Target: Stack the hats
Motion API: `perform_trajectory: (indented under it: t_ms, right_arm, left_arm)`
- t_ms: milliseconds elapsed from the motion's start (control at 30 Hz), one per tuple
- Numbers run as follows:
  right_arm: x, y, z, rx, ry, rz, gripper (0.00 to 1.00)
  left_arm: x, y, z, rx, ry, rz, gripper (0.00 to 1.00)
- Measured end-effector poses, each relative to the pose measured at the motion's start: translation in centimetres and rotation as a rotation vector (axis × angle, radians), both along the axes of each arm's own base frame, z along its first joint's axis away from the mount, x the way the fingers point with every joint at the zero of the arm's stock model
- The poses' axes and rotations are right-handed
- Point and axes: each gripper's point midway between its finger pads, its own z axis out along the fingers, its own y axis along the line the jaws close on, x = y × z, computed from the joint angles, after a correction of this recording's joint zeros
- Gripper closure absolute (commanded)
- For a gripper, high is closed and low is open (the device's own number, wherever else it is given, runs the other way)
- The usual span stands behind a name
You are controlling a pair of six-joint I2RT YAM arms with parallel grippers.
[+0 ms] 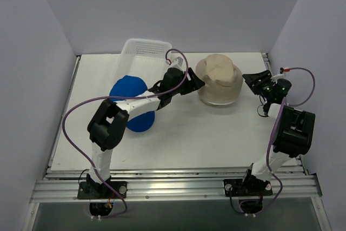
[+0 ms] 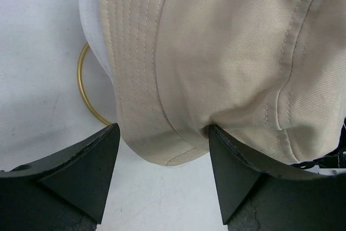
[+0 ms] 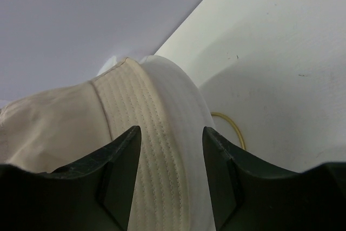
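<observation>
An off-white floppy hat point(image 1: 219, 77) sits domed at the back middle of the table, with a white fabric rim point(image 3: 181, 96) showing under its brim. A royal blue cap point(image 1: 128, 89) lies to its left, partly under my left arm. My left gripper point(image 1: 197, 83) is at the floppy hat's left edge. In the left wrist view its jaws point(image 2: 163, 128) stand open with the brim's edge point(image 2: 162, 144) between the tips, and the right finger point(image 2: 232, 166) touches the cloth. My right gripper point(image 1: 250, 80) is at the hat's right edge. Its jaws point(image 3: 172, 129) are open astride the stitched brim point(image 3: 140, 133).
A white mesh basket point(image 1: 141, 50) stands at the back left, behind the blue cap. A thin gold wire ring point(image 2: 81, 85) peeks out from under the floppy hat on the white tabletop point(image 1: 205, 128); it shows in the right wrist view too, as a gold wire point(image 3: 235, 128). Grey walls close in on three sides.
</observation>
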Motion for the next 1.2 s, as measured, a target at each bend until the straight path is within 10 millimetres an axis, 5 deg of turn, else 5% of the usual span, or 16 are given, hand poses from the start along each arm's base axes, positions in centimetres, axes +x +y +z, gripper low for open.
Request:
perform_trajectory:
  t_ms: [233, 567, 933, 1200]
  right_arm:
    - [0.2, 1.1, 0.6, 0.003, -0.036, 0.038, 0.58]
    - [1.1, 1.5, -0.9, 0.103, -0.054, 0.054, 0.98]
    - [0.9, 1.3, -2.2, 0.099, -0.007, 0.043, 1.0]
    - [1.4, 0.9, -3.9, 0.041, 0.07, 0.028, 1.0]
  left_arm:
    - [-0.1, -0.1, 0.1, -0.004, 0.0, -0.01, 0.25]
    - [-0.1, -0.1, 0.1, -0.007, -0.003, -0.012, 0.25]
    - [0.0, 0.2, -0.3, -0.007, -0.001, -0.006, 0.26]
    - [0.7, 2.4, -2.4, 0.02, 0.028, 0.036, 0.26]
